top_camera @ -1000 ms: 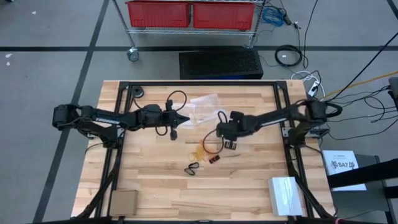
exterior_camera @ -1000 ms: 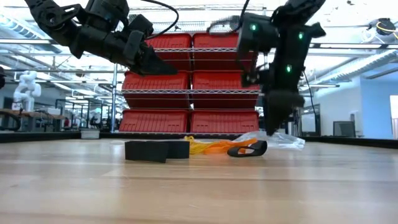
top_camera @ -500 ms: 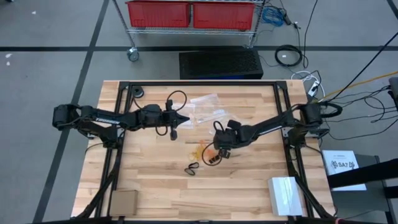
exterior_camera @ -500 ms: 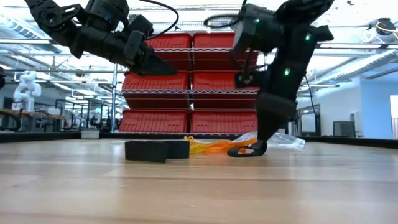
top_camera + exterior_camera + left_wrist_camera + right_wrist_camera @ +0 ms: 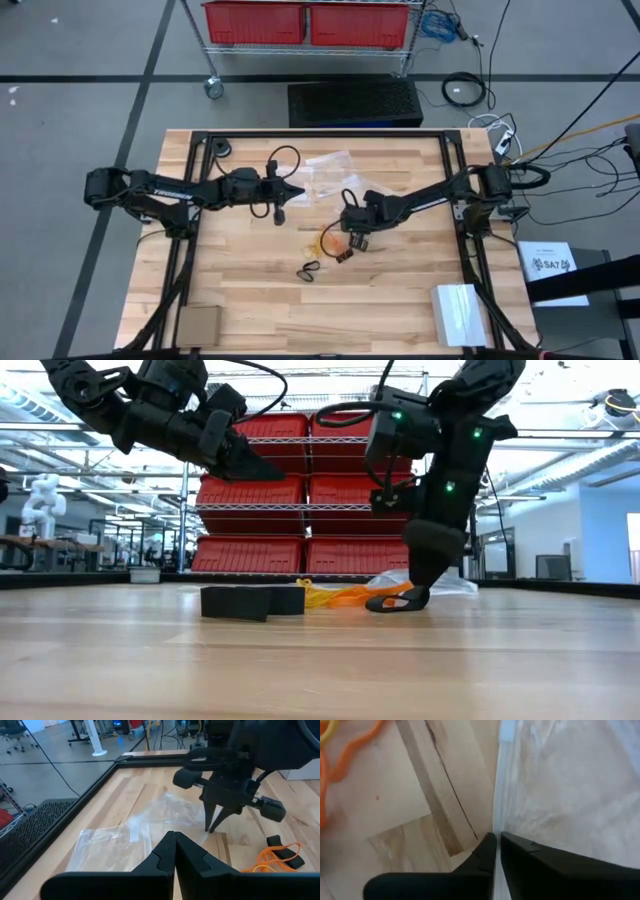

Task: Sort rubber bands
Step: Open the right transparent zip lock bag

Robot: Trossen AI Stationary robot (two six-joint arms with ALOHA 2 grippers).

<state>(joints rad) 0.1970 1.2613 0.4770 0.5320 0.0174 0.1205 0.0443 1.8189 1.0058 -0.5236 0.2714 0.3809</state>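
Note:
The rubber bands lie mid-table: an orange bunch [image 5: 325, 243] [image 5: 345, 596] [image 5: 272, 860], a black loop [image 5: 309, 269] and small dark ones [image 5: 343, 256] [image 5: 398, 601]. Beyond them three clear plastic bags [image 5: 335, 185] [image 5: 170, 815] lie flat on the wood. My right gripper [image 5: 352, 230] [image 5: 420, 582] [image 5: 496, 840] points down at one bag's edge, shut on it, just beside the orange bunch. My left gripper [image 5: 297, 192] [image 5: 270, 470] [image 5: 175, 840] hangs shut above the table's left-centre, holding nothing. My right gripper has the clear bag's pale strip edge [image 5: 497, 815] running into the gap between its two shut fingertips. The fingers come from above, pointing down and slanted. The bag lies flat on the table; one layer or several, I cannot tell.
A flat cardboard box [image 5: 200, 323] sits at the near left corner and a white box [image 5: 458, 313] at the near right. A small black round thing [image 5: 220, 148] lies at the far left. Red bins [image 5: 310, 22] stand on a rack beyond the far edge.
My right gripper has gone toward the table's left edge, dropped to the table at the bag's edge beside the orange bands, and shut there. The bands have not moved.

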